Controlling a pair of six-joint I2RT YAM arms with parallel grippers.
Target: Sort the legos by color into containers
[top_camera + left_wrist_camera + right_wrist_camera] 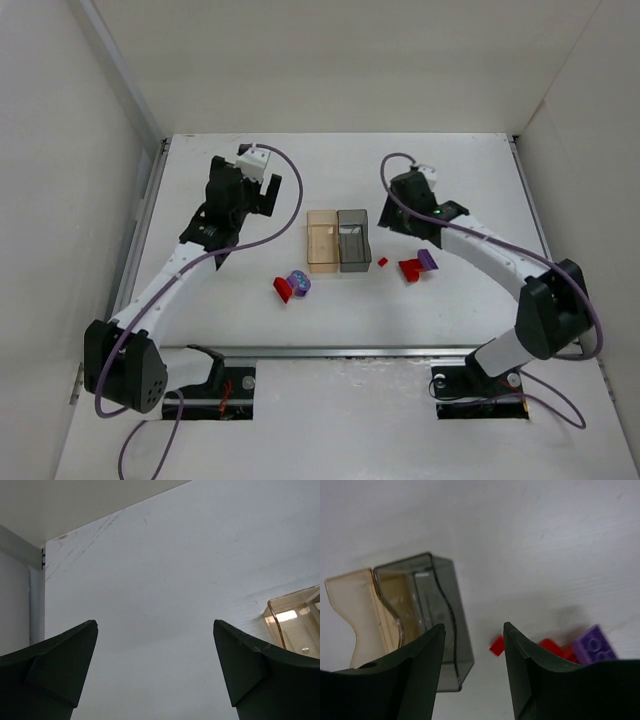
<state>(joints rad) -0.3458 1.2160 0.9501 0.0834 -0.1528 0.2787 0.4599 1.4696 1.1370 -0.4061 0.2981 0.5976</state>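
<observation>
Hovering my right end effector (473,626), half apart, empty, near tiny red plastic brick (496,645) beside dark grey plastic bin (461,640); left end effector (155,622) wide apart.

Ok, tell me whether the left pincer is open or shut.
Open. In the left wrist view, the left pincer has its fingers spread wide, only bare table between them, nothing held.
</observation>
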